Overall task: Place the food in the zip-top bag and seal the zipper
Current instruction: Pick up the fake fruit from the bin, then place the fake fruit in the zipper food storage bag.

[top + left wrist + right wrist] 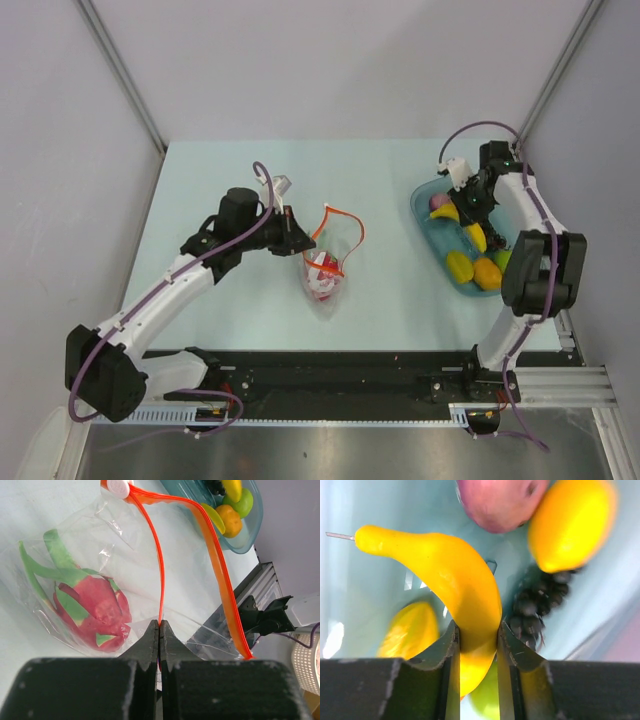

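The clear zip-top bag (327, 270) lies mid-table with a red piece with green leaves (92, 607) inside. Its orange-red zipper (155, 555) stands open in a loop. My left gripper (160, 626) is shut on the near zipper strip and holds the mouth up; it shows in the top view (298, 232). My right gripper (477, 630) is shut on the yellow banana (455, 585) over the teal bowl (428, 215); it shows in the top view (468, 210). A purple ball (500, 502), a yellow fruit (572, 522) and a dark bunch (537, 602) lie in the bowl.
The teal bowl sits at the right side of the table, with orange (487, 273), yellow (459, 265) and green (503, 258) fruits at its near end. Grey walls enclose the table. A black rail (340, 375) runs along the near edge.
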`<state>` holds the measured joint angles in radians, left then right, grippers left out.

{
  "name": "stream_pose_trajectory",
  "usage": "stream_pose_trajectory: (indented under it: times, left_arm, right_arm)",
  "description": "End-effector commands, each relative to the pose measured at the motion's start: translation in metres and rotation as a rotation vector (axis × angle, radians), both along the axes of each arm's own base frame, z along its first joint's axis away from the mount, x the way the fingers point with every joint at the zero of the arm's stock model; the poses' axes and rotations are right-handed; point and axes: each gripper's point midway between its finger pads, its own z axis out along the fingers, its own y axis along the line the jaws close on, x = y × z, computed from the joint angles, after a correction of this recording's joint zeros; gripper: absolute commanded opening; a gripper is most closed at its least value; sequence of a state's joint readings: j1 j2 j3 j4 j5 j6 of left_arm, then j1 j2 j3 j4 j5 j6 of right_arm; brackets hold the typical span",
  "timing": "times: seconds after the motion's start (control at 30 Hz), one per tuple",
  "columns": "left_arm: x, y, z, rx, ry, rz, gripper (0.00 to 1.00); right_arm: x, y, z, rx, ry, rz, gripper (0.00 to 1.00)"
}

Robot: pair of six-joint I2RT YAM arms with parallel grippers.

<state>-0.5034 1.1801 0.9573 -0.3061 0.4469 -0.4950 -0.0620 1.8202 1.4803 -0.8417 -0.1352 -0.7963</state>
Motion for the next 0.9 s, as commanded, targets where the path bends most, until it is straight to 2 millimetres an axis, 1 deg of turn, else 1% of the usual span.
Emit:
stream_pose_trajectory:
  times: [0.0, 0.03, 0.07, 0.1, 0.13, 0.2, 0.23, 0.27, 0.3, 0.33, 0.37, 0.4, 0.47, 0.5, 0.53, 0.57, 0.6, 0.63, 0.67, 0.7, 0.77, 0.8, 0.87]
  left_arm:
    - [-0.002, 0.002, 0.012, -0.012, -0.047, -0.006, 0.0]
    - [-0.001, 0.002, 0.011, -0.012, -0.046, -0.004, 0.0]
    - [-0.002, 0.002, 0.012, -0.014, -0.046, -0.005, 0.0]
    - [-0.002, 0.001, 0.012, -0.016, -0.042, -0.006, 0.0]
    - [-0.002, 0.001, 0.013, -0.019, -0.042, -0.008, 0.0]
    - [-0.001, 0.0, 0.016, -0.031, -0.042, -0.004, 0.01]
    - [-0.001, 0.0, 0.017, -0.037, -0.046, 0.001, 0.0]
    - [0.0, -0.001, 0.018, -0.044, -0.045, 0.003, 0.0]
    - [0.0, -0.002, 0.019, -0.054, -0.04, 0.004, 0.0]
    - [-0.001, -0.004, 0.021, -0.065, -0.041, -0.004, 0.0]
    - [-0.001, -0.004, 0.023, -0.07, -0.041, -0.003, 0.0]
    - [0.0, -0.005, 0.025, -0.076, -0.042, -0.001, 0.0]
    - [0.0, -0.005, 0.026, -0.074, -0.045, -0.003, 0.0]
    - [0.0, -0.004, 0.027, -0.074, -0.049, -0.002, 0.0]
    - [-0.001, -0.004, 0.027, -0.074, -0.053, -0.005, 0.0]
    - [-0.001, -0.005, 0.026, -0.074, -0.049, -0.005, 0.0]
    - [-0.001, -0.004, 0.026, -0.075, -0.051, -0.005, 0.0]
    - [-0.001, -0.004, 0.028, -0.078, -0.057, -0.004, 0.0]
    - [-0.001, -0.004, 0.028, -0.079, -0.058, -0.002, 0.01]
    - [-0.001, -0.004, 0.028, -0.08, -0.058, -0.002, 0.0]
    - [-0.001, -0.004, 0.028, -0.083, -0.055, 0.004, 0.0]
    - [-0.002, -0.004, 0.029, -0.085, -0.055, 0.003, 0.0]
    - [-0.002, -0.003, 0.031, -0.088, -0.058, 0.01, 0.0]
  right_arm:
    - [-0.006, 0.042, 0.103, 0.211, -0.186, -0.012, 0.0]
    - [-0.006, 0.054, 0.122, 0.265, -0.227, -0.003, 0.0]
    - [-0.006, 0.063, 0.131, 0.307, -0.236, -0.006, 0.0]
    - [-0.011, 0.075, 0.141, 0.369, -0.232, 0.005, 0.0]
    - [-0.017, 0.101, 0.168, 0.524, -0.239, 0.019, 0.0]
    - [-0.02, 0.13, 0.201, 0.7, -0.271, 0.037, 0.0]
    - [-0.038, 0.155, 0.222, 0.888, -0.211, 0.011, 0.0]
    - [-0.028, 0.167, 0.248, 0.993, -0.3, 0.048, 0.0]
    - [-0.035, 0.19, 0.261, 1.084, -0.298, 0.075, 0.0]
    - [-0.046, 0.206, 0.249, 1.208, -0.178, -0.033, 0.0]
    - [-0.051, 0.219, 0.288, 1.27, -0.331, 0.083, 0.0]
    - [-0.061, 0.243, 0.296, 1.308, -0.345, 0.12, 0.0]
    - [-0.076, 0.269, 0.301, 1.353, -0.333, 0.136, 0.0]
    - [-0.077, 0.28, 0.3, 1.36, -0.336, 0.118, 0.0]
    - [-0.092, 0.301, 0.3, 1.374, -0.306, 0.162, 0.0]
    - [-0.097, 0.311, 0.295, 1.379, -0.311, 0.18, 0.0]
    - [-0.095, 0.316, 0.293, 1.376, -0.335, 0.168, 0.0]
    - [-0.105, 0.33, 0.29, 1.376, -0.327, 0.2, 0.0]
    - [-0.103, 0.334, 0.283, 1.352, -0.343, 0.203, 0.0]
    - [-0.1, 0.338, 0.271, 1.333, -0.342, 0.19, 0.0]
    - [-0.101, 0.345, 0.254, 1.3, -0.332, 0.192, 0.0]
    - [-0.097, 0.345, 0.235, 1.268, -0.321, 0.164, 0.0]
    - [-0.096, 0.345, 0.217, 1.245, -0.294, 0.148, 0.0]
